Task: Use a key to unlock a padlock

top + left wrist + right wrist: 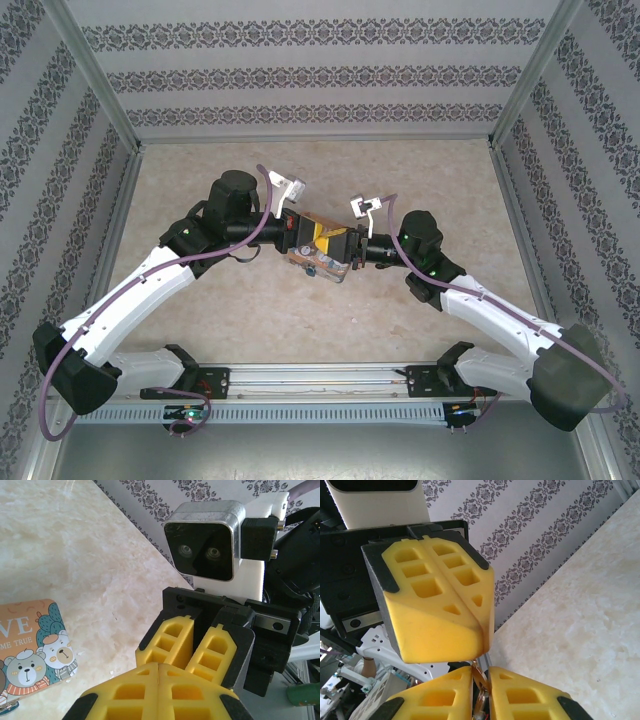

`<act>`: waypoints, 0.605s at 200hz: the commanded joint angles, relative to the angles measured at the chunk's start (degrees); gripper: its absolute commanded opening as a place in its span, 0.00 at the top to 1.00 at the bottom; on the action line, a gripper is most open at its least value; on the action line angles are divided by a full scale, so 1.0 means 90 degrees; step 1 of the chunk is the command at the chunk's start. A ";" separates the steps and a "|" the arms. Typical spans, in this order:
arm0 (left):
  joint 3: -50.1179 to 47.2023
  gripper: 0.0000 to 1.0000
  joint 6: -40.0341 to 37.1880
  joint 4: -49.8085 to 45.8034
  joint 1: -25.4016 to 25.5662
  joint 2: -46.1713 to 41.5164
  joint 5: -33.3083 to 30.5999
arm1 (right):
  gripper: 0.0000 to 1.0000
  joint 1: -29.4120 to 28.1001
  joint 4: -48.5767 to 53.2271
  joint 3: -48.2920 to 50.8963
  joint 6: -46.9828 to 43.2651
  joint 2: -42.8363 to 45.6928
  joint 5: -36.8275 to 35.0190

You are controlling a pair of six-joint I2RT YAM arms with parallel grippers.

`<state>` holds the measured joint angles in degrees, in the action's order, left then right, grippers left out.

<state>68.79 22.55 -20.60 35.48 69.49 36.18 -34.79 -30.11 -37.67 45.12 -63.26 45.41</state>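
While the two arms meet tip to tip at mid-table, the marble tabletop [420, 190] lies bare on every side of them, and the patterned walls [320, 75] stand well apart. Below the joined fingertips sits the "LOVE" tin [35, 645], flat, lid up, its contents hidden. The left gripper [159, 672] has its yellow pads pressed together along one seam. The right gripper [481, 672] faces it, its jaws drawn to a narrow slot with a thin brassy piece [479, 685] caught in it; whether that is the key cannot be told. The padlock [7, 708] appears as a teal sliver against the middle of the tin's near edge, below the left jaws, apart from them.
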 commanded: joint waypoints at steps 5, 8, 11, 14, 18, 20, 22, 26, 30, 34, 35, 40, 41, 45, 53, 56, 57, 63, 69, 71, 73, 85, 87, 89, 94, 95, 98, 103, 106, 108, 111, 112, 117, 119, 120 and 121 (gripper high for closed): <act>-0.0036 1.00 0.0050 0.0216 -0.0076 -0.0034 -0.0055 | 0.86 -0.0053 -0.0132 -0.0053 -0.0018 0.0047 0.0082; -0.0036 1.00 0.0049 0.0218 -0.0084 -0.0041 -0.0056 | 0.86 -0.0052 -0.0129 -0.0044 -0.0017 0.0047 0.0078; -0.0032 1.00 0.0046 0.0223 -0.0085 -0.0037 -0.0053 | 0.86 -0.0051 -0.0130 -0.0038 -0.0023 0.0053 0.0063; -0.0027 1.00 0.0042 0.0228 -0.0085 -0.0035 -0.0058 | 0.86 -0.0051 -0.0131 -0.0034 -0.0023 0.0055 0.0062; -0.0022 1.00 0.0047 0.0228 -0.0085 -0.0035 -0.0065 | 0.86 -0.0045 -0.0131 -0.0024 -0.0025 0.0056 0.0054; -0.0025 1.00 0.0052 0.0228 -0.0085 -0.0031 -0.0058 | 0.86 -0.0042 -0.0131 -0.0016 -0.0024 0.0061 0.0048; -0.0031 1.00 0.0053 0.0228 -0.0085 -0.0027 -0.0059 | 0.86 -0.0041 -0.0131 -0.0014 -0.0031 0.0058 0.0044; -0.0026 1.00 0.0043 0.0228 -0.0090 -0.0035 -0.0062 | 0.86 -0.0041 -0.0131 -0.0005 -0.0021 0.0066 0.0043; -0.0027 1.00 0.0048 0.0228 -0.0095 -0.0035 -0.0066 | 0.86 -0.0039 -0.0130 -0.0004 -0.0015 0.0065 0.0034; -0.0026 1.00 0.0046 0.0228 -0.0095 -0.0035 -0.0051 | 0.86 -0.0040 -0.0131 0.0003 -0.0019 0.0066 0.0033; -0.0031 1.00 0.0050 0.0228 -0.0095 -0.0036 -0.0053 | 0.86 -0.0041 -0.0131 0.0004 -0.0017 0.0067 0.0033; -0.0029 1.00 0.0035 0.0228 -0.0100 -0.0034 -0.0056 | 0.86 -0.0038 -0.0131 0.0006 -0.0017 0.0076 0.0033; -0.0033 1.00 0.0039 0.0228 -0.0102 -0.0035 -0.0056 | 0.86 -0.0040 -0.0131 0.0006 -0.0016 0.0076 0.0033; -0.0036 1.00 0.0038 0.0228 -0.0105 -0.0033 -0.0046 | 0.86 -0.0035 -0.0131 0.0006 -0.0022 0.0076 0.0033; -0.0034 1.00 0.0035 0.0228 -0.0114 -0.0027 -0.0046 | 0.86 -0.0034 -0.0131 0.0006 -0.0023 0.0075 0.0023; -0.0034 1.00 0.0039 0.0228 -0.0115 -0.0035 -0.0046 | 0.86 -0.0035 -0.0131 0.0006 -0.0015 0.0074 0.0015; -0.0030 1.00 0.0037 0.0228 -0.0119 -0.0035 -0.0046 | 0.86 -0.0033 -0.0131 0.0006 -0.0014 0.0070 0.0014; -0.0030 1.00 0.0039 0.0228 -0.0124 -0.0031 -0.0046 | 0.86 -0.0041 -0.0131 0.0006 -0.0018 0.0067 0.0002; -0.0033 1.00 0.0036 0.0228 -0.0134 -0.0035 -0.0046 | 0.85 -0.0025 -0.0128 0.0006 -0.0019 0.0066 -0.0015; -0.0035 1.00 0.0034 0.0228 -0.0141 -0.0031 -0.0046 | 0.85 -0.0030 -0.0130 -0.0001 -0.0017 0.0066 -0.0016; -0.0036 1.00 0.0039 0.0228 -0.0143 -0.0032 -0.0046 | 0.85 -0.0031 -0.0131 -0.0003 -0.0022 0.0062 -0.0016; -0.0029 1.00 0.0034 0.0228 -0.0154 -0.0018 -0.0034 | 0.84 -0.0023 -0.0126 -0.0004 -0.0016 0.0049 -0.0033; -0.0030 1.00 0.0029 0.0228 -0.0161 -0.0024 -0.0031 | 0.84 -0.0022 -0.0130 -0.0004 -0.0014 0.0040 -0.0035; -0.0032 1.00 0.0028 0.0228 -0.0163 -0.0021 -0.0027 | 0.84 -0.0027 -0.0131 -0.0004 -0.0021 0.0045 -0.0035; -0.0029 1.00 0.0032 0.0228 -0.0169 -0.0017 -0.0021 | 0.84 -0.0025 -0.0131 -0.0004 -0.0019 0.0046 -0.0036; -0.0033 1.00 0.0028 0.0228 -0.0171 -0.0022 -0.0019 | 0.84 -0.0023 -0.0126 -0.0004 -0.0021 0.0047 -0.0036; -0.0032 1.00 0.0028 0.0228 -0.0173 -0.0022 -0.0017 | 0.84 -0.0029 -0.0126 0.0002 -0.0027 0.0045 -0.0036; -0.0035 1.00 0.0031 0.0228 -0.0183 -0.0011 -0.0008 | 0.84 -0.0030 -0.0131 0.0006 -0.0026 0.0047 -0.0040; -0.0036 1.00 0.0034 0.0228 -0.0188 -0.0011 0.0005 | 0.84 -0.0023 -0.0126 0.0011 -0.0027 0.0047 -0.0045; -0.0036 1.00 0.0029 0.0228 -0.0192 -0.0015 0.0004 | 0.84 -0.0024 -0.0130 0.0014 -0.0029 0.0040 -0.0040; -0.0036 1.00 0.0032 0.0233 -0.0193 -0.0015 0.0003 | 0.84 -0.0029 -0.0131 0.0016 -0.0029 0.0041 -0.0052; -0.0036 1.00 0.0033 0.0231 -0.0193 -0.0016 0.0003 | 0.84 -0.0026 -0.0131 0.0016 -0.0031 0.0044 -0.0054; -0.0033 1.00 0.0028 0.0220 -0.0201 -0.0018 0.0004 | 0.84 -0.0022 -0.0131 0.0023 -0.0030 0.0045 -0.0055; -0.0033 1.00 0.0030 0.0219 -0.0202 -0.0024 0.0008 | 0.84 -0.0024 -0.0131 0.0025 -0.0028 0.0039 -0.0055; -0.0035 1.00 0.0032 0.0219 -0.0202 -0.0025 0.0010 | 0.84 -0.0028 -0.0131 0.0025 -0.0021 0.0043 -0.0055; -0.0036 1.00 0.0033 0.0219 -0.0202 -0.0026 0.0012 | 0.84 -0.0030 -0.0131 0.0025 -0.0017 0.0045 -0.0055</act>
<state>68.79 22.72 -20.47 34.81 69.49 36.01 -34.76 -30.06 -37.67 45.12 -63.26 44.88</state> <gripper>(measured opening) 0.044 0.159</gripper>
